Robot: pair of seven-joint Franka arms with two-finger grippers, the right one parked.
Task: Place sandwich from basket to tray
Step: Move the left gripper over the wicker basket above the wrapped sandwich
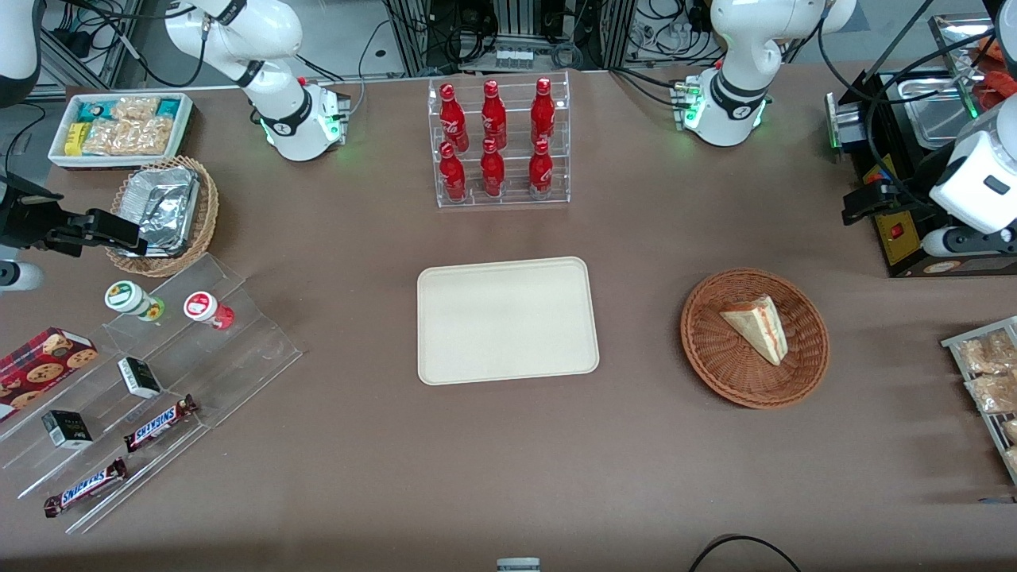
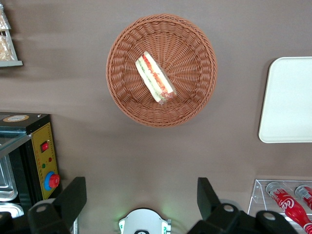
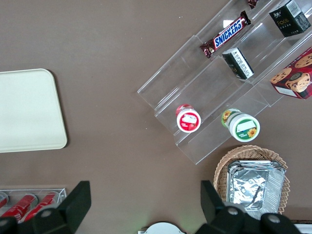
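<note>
My gripper (image 2: 141,207), fingers spread, hangs over the brown table (image 1: 508,461). Below it rests the basket (image 2: 197,92); the tray (image 2: 287,102) lies well apart sideways.

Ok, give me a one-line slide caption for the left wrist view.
Open claw hovers above the sandwich in its wicker basket, the empty tray beside it.
</note>
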